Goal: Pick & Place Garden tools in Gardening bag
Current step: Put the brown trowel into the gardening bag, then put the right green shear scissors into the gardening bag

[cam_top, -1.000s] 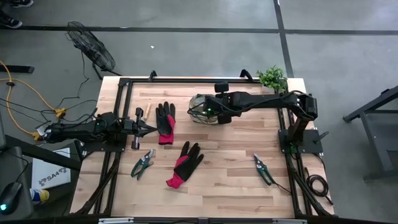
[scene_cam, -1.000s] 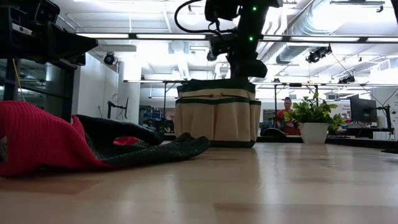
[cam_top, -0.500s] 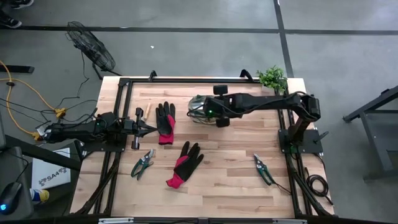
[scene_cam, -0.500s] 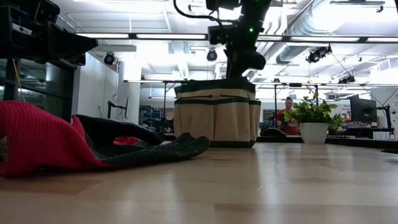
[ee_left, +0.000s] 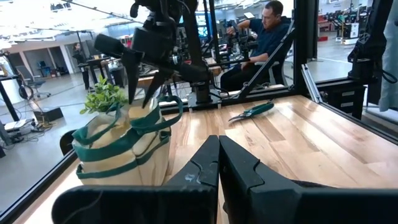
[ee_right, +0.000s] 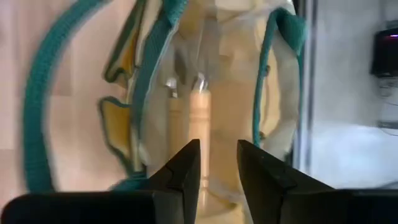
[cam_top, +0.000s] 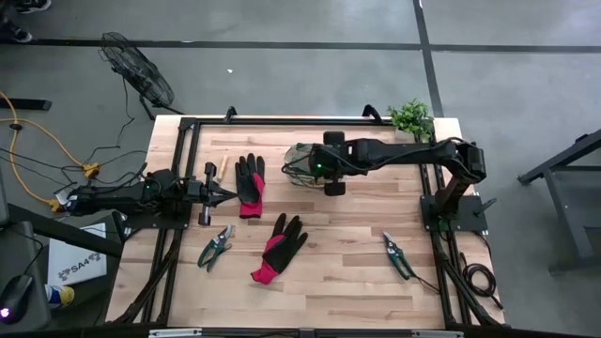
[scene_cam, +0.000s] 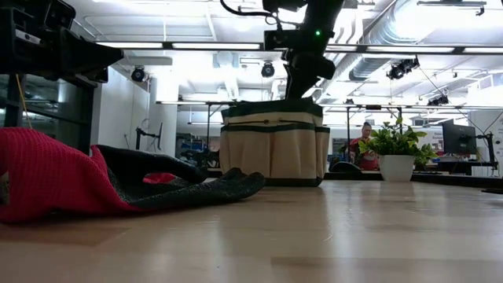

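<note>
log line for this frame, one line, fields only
right gripper open, above gardening bag | left gripper shut, table's left edge | two gloves, two pruners on table

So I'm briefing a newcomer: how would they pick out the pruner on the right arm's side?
Start at the right arm's base on the table's right edge. Beside it, towards the near edge, the green-handled pruner lies alone on bare wood. The other pruner lies at the left by the black-and-red gloves.
</note>
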### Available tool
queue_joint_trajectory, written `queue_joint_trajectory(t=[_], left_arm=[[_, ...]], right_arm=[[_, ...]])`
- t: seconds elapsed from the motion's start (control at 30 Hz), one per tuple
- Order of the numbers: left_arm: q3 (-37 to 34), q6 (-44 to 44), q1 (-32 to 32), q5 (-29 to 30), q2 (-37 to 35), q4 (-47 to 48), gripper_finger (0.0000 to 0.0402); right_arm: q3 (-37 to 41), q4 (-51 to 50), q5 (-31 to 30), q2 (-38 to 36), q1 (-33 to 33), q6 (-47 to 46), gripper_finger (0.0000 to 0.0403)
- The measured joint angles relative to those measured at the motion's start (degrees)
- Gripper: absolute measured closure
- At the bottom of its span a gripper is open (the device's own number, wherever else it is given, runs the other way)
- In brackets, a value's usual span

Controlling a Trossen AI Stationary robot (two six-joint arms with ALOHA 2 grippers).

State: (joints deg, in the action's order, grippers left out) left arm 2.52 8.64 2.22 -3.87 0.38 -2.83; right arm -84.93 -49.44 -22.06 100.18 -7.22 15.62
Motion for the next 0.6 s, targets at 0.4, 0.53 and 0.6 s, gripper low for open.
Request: queue_joint_trajectory(t=[0.4, 0.53, 0.6], left_arm=[[0.0, 0.0, 0.0, 0.0, 0.0, 0.0, 0.0400], [0.0, 0.0, 0.0, 0.0, 0.0, 0.0, 0.0400], [0.0, 0.0, 0.0, 0.0, 0.0, 0.0, 0.0400]], right_arm=[[0.0, -1.7, 0.8, -2.2, 0.3, -7.7, 0.0231], [0.0, -2.2, 0.8, -3.8, 1.2, -9.9, 0.0219], [0.0, -2.2, 0.8, -4.6, 2.0, -10.1, 0.0217]])
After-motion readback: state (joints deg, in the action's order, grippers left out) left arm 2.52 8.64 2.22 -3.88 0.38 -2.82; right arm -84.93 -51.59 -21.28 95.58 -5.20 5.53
